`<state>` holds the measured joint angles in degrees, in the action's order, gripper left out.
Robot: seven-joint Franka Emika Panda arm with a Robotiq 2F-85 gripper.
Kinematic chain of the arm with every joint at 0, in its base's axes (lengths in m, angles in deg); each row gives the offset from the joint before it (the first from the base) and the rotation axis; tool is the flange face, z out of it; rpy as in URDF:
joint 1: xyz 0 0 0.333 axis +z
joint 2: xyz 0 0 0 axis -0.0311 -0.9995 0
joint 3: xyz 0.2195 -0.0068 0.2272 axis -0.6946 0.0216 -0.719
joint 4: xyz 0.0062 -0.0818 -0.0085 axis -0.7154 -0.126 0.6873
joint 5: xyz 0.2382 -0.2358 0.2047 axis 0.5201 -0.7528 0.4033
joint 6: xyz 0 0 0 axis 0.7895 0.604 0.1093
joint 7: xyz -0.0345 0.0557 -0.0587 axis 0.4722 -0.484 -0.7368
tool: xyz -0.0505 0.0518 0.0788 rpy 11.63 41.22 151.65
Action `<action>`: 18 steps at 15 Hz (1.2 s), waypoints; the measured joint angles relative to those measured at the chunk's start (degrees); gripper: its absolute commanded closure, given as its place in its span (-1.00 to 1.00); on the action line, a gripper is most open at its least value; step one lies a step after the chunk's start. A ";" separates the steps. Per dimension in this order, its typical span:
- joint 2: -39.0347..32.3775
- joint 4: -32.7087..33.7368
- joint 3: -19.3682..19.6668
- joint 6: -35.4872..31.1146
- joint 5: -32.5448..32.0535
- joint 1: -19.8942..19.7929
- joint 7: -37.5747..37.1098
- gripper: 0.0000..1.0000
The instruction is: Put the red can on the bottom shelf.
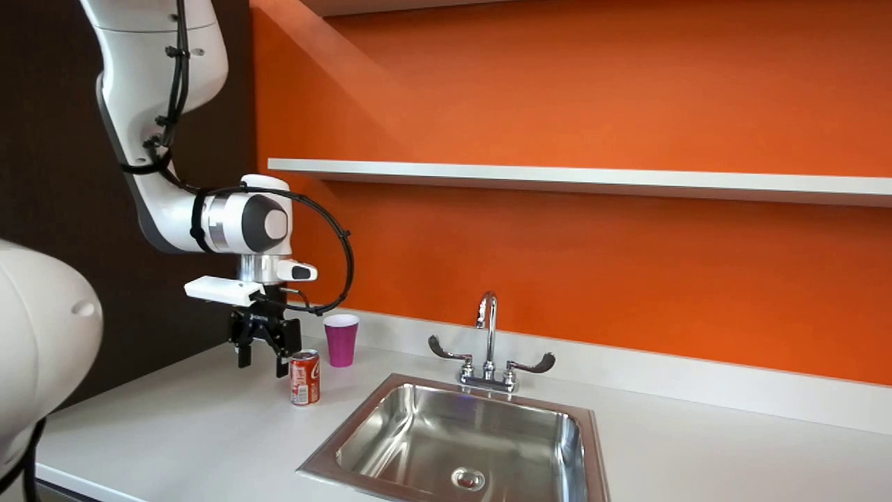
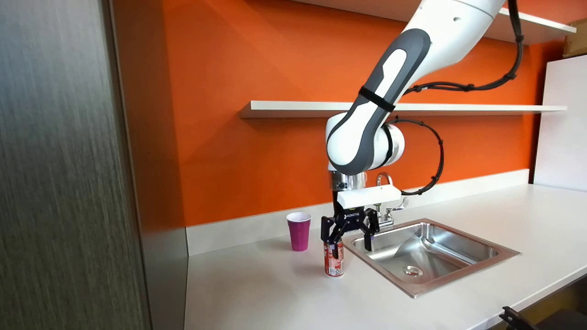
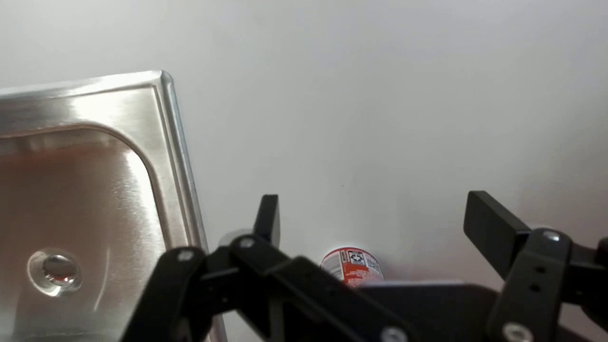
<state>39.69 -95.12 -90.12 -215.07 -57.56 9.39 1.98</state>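
On the surface (image 1: 174, 432), the can (image 1: 305, 378) stands upright, ungrasped, near the spread, empty fingers (image 3: 492, 230); grasping, lifting and placing it on the bottom shelf (image 1: 578, 176) all apparently remain.

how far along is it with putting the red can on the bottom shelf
Done: only rough positioning, it seems; the fingers are low, close to the red can. In hand: apparently lining up for the grasp, with the fingers spread and holding nothing. Left: gripping the can, which stands upright on the counter, lifting it and setting it on the bottom shelf, higher up.
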 measured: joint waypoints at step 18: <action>-11.50 7.16 4.06 -3.68 -2.05 2.70 -0.17 -1.00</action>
<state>28.19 -87.96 -86.06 -218.75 -59.62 12.09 1.81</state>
